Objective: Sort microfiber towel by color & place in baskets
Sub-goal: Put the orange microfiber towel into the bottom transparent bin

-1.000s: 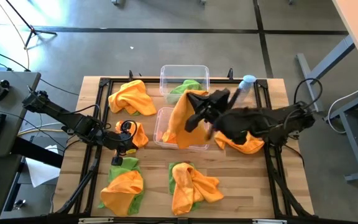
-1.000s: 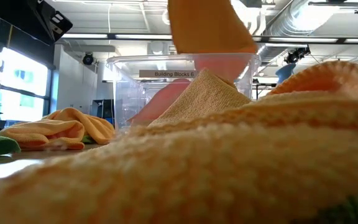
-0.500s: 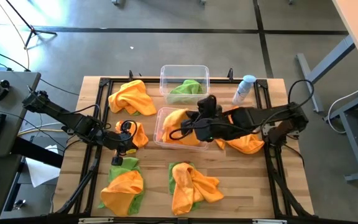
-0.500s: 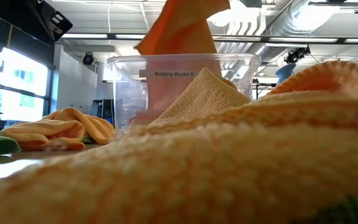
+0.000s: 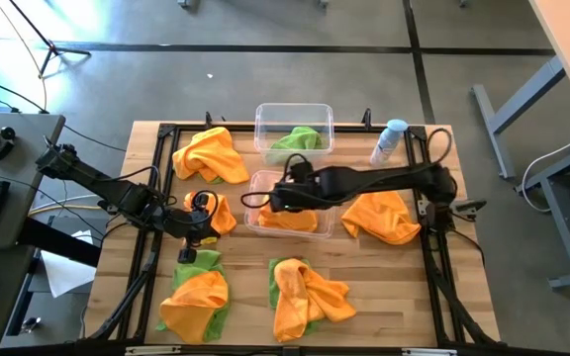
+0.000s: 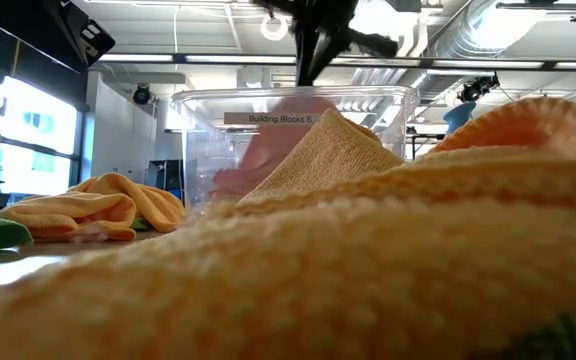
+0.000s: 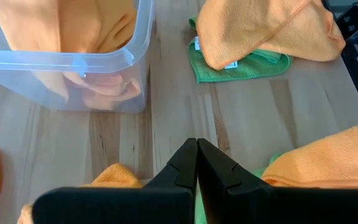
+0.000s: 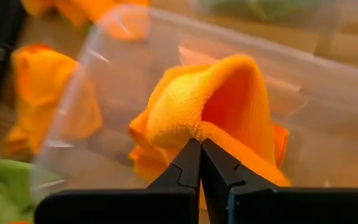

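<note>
My right gripper (image 5: 277, 198) reaches from the table's right into the near clear basket (image 5: 317, 233) and is shut on an orange towel (image 8: 216, 99). It also shows above the basket in the low view (image 6: 313, 40). The far basket (image 5: 261, 117) holds a green towel (image 5: 296, 139). My left gripper (image 7: 196, 144) is shut with nothing between its fingers. It stands left of the near basket (image 7: 73, 62), by a small orange towel (image 5: 221, 210). My right gripper pinches a raised fold of the orange towel (image 8: 197, 132) between its two fingers. The fingers slant down from the table's right. The fold stands up beyond the fingertips, and the rest of the towel lies bunched inside the near basket.
Loose towels lie around. An orange one (image 5: 210, 154) is at the far left and another (image 5: 384, 218) is right of the basket. Two orange-on-green piles (image 5: 196, 297) (image 5: 305, 289) lie near the front edge. A spray bottle (image 5: 389, 140) stands at the far right. A dark frame (image 5: 166, 131) borders the table.
My right gripper has gone toward the table's left and down into the near basket, staying shut on the orange towel. The towel hung high above the basket a second ago and now lies bunched inside it. My left arm has kept still.
</note>
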`<control>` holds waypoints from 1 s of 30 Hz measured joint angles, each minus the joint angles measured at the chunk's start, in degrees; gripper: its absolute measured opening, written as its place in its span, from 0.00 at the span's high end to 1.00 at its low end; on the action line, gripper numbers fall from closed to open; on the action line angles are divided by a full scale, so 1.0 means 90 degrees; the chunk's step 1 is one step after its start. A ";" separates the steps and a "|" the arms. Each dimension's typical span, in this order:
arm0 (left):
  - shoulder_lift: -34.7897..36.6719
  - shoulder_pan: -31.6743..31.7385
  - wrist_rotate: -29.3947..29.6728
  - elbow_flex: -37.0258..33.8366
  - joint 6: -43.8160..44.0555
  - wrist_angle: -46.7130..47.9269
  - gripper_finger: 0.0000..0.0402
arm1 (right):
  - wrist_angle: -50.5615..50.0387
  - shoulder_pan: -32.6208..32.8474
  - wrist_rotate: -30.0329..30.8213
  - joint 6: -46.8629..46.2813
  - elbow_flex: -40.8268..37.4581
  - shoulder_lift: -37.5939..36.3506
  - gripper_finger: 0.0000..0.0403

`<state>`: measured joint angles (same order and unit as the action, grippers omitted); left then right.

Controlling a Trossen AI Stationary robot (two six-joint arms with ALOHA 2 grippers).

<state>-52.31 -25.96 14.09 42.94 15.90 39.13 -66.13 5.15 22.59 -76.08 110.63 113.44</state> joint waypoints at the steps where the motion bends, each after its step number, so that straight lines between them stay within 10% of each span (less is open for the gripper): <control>1: 0.0000 0.0000 0.0000 0.0000 -0.0002 0.0001 1.00 | -0.0008 -0.0041 -0.0101 0.0001 0.0000 0.0108 1.00; 30: 0.0000 0.0000 0.0000 0.0000 -0.0120 0.0002 1.00 | 0.0510 -0.0445 -0.1178 -0.1051 -0.0356 0.1297 1.00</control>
<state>-52.31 -25.96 14.09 42.94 14.82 39.16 -61.54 1.15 11.99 -85.54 107.42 125.12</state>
